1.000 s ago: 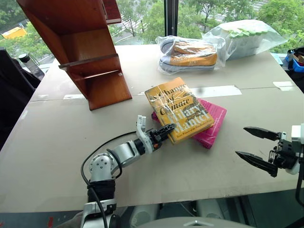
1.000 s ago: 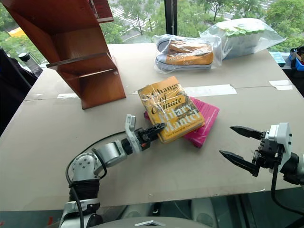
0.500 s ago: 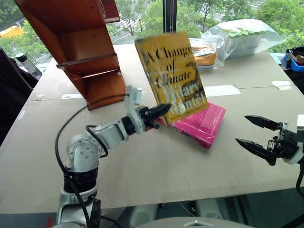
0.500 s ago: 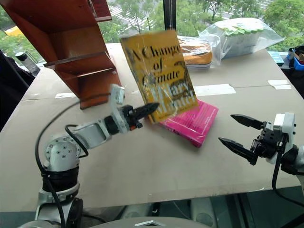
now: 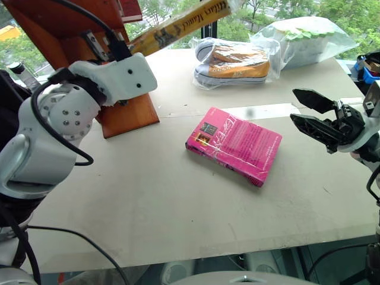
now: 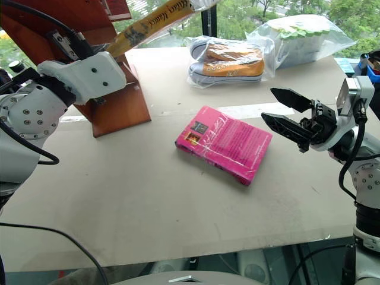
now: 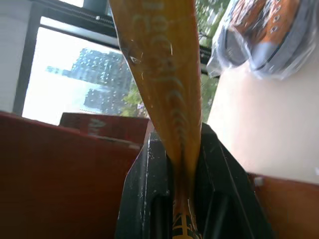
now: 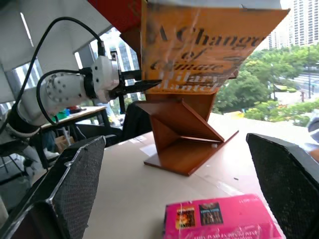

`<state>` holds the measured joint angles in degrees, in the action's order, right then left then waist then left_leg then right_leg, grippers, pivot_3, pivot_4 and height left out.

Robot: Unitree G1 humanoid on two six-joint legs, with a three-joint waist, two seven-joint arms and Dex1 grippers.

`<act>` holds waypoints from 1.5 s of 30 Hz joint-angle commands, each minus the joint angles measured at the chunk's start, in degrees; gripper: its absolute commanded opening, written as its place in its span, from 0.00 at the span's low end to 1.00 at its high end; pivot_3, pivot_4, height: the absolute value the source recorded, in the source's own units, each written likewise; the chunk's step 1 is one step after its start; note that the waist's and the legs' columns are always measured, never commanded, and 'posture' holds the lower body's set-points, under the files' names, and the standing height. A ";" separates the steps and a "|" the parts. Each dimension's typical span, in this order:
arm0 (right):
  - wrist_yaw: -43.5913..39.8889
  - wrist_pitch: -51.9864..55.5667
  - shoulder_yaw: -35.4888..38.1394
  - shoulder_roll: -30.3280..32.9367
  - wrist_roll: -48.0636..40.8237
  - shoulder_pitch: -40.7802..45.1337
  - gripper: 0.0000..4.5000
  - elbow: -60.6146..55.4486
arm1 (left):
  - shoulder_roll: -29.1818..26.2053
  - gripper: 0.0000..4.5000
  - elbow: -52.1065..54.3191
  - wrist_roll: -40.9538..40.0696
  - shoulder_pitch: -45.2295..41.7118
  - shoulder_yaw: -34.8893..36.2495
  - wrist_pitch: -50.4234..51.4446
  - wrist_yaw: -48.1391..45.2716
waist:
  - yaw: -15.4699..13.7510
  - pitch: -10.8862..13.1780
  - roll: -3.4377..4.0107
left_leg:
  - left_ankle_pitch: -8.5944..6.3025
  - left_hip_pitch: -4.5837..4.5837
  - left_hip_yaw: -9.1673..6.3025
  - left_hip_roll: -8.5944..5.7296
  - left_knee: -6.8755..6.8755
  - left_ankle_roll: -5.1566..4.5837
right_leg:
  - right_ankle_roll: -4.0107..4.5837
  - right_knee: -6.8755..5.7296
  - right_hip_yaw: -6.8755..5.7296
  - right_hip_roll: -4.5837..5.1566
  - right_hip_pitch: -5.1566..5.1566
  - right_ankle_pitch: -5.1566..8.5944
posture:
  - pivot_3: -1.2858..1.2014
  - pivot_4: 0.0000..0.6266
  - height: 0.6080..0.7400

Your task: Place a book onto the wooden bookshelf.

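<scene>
Holding the book (image 5: 178,27) up high at the far left, beside the wooden bookshelf (image 5: 127,113), pinched tight in the left gripper (image 7: 184,199). Right gripper (image 5: 312,113) spread wide at the right, near the pink book (image 5: 234,145) lying flat on the table (image 5: 178,202).

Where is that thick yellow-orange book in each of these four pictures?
Left eye view: thick yellow-orange book at the top, held up by the left hand.
Right eye view: top, left of centre.
Left wrist view: centre, clamped edge-on between the black fingers.
Right wrist view: top centre, cover facing the camera.
Shared landmark: the reddish-brown wooden bookshelf beside it.
</scene>
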<state>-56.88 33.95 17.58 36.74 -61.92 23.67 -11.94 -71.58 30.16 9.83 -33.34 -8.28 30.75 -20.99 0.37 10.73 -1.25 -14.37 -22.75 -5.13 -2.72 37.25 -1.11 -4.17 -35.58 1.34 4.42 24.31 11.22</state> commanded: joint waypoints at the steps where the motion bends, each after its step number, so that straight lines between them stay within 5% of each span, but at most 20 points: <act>1: -0.05 2.08 -1.62 -2.23 -2.42 7.36 1.00 3.06 | -6.34 0.02 1.22 7.69 4.35 10.32 1.47 -2.84 | 0.41 0.09 0.01 | 0.00 -0.04 0.02 -0.02 0.00 0.00 | 0.00 -0.02 0.01 0.02 0.06 0.00 | 0.52 0.24 1.00; 7: -0.02 2.31 -2.91 -5.02 -0.73 11.61 1.00 5.20 | -9.01 0.02 -0.25 12.70 14.92 23.43 1.14 -10.34 | 0.33 0.28 0.11 | 0.00 -0.20 0.06 -0.03 -0.05 0.00 | 0.01 -0.18 0.01 0.03 0.34 0.00 | 0.52 0.24 1.00; 11: 1.27 -0.92 -4.31 -6.19 4.95 11.13 1.00 5.30 | -8.44 0.02 -1.90 13.47 19.75 26.09 -0.43 -14.54 | 0.52 0.32 0.17 | 0.00 -0.18 0.13 -0.05 -0.03 -0.01 | 0.00 -0.29 0.06 0.04 0.36 -0.01 | 0.52 0.24 1.00; 29: 7.17 -3.75 -2.32 -6.66 9.26 6.38 1.00 0.26 | -5.45 0.02 -9.43 14.59 13.30 16.79 2.94 -18.83 | 0.90 0.33 0.19 | 0.01 -0.13 0.16 -0.04 0.06 0.00 | 0.03 -0.50 0.09 0.00 0.39 -0.04 | 0.52 0.24 1.00; 38: 6.46 -4.36 -1.77 -5.43 10.04 5.94 1.00 1.20 | -2.93 0.98 -8.34 17.34 14.01 17.97 6.35 -18.08 | 1.71 0.33 0.18 | 0.01 -0.05 0.16 -0.05 0.23 0.00 | 0.04 -0.83 0.14 -0.02 0.40 -0.04 | 0.52 0.24 1.00; 45: 3.94 -5.36 -2.86 -5.59 12.01 7.41 1.00 4.61 | -2.24 0.99 -3.77 19.99 17.59 23.80 10.20 -17.83 | 1.98 0.32 0.18 | 0.03 0.02 0.17 -0.02 0.25 0.03 | 0.04 -1.00 0.19 -0.03 0.44 -0.03 | 0.52 0.24 1.00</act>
<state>-52.00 29.82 14.16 30.74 -50.05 29.53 -7.00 -73.61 23.93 27.79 -15.39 11.61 40.31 -39.78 2.35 11.05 -1.06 -14.33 -22.73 -4.97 -2.75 37.50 -1.07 -4.12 -36.59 1.53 4.39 24.75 11.19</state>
